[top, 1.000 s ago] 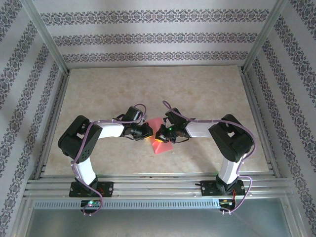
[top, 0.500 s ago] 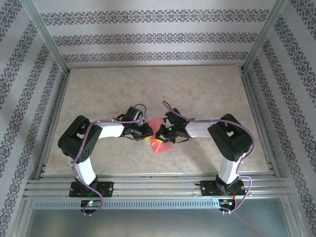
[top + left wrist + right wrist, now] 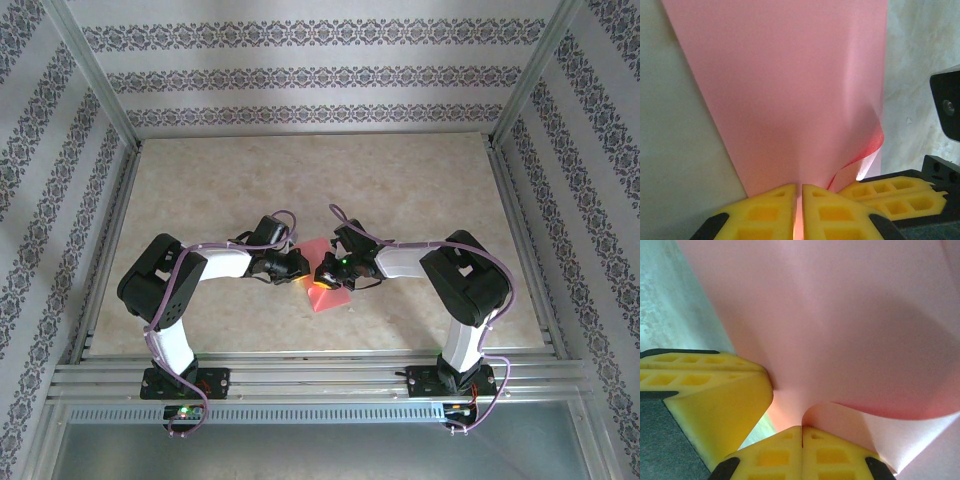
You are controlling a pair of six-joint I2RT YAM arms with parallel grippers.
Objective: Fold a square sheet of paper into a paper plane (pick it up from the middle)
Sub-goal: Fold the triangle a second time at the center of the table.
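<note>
- Mostly hidden in the top view: square sheet of paper (image 3: 326,298), covered across its middle by both grippers, lying toward 6 o'clock of the table's centre.
- Cut off by the frame edges in both wrist views; full outline impossible to make out.
- Thin, smooth, salmon-pink, with a loose layer curling up at 5 o'clock in the left wrist view.
- Left gripper (image 3: 799,192), yellow ribbed pads, pinched closed on the sheet's edge.
- Right gripper (image 3: 801,432), same pads, clamped tight on a curled fold, just beside the left.
- Underneath, pale marbled table (image 3: 420,190).
</note>
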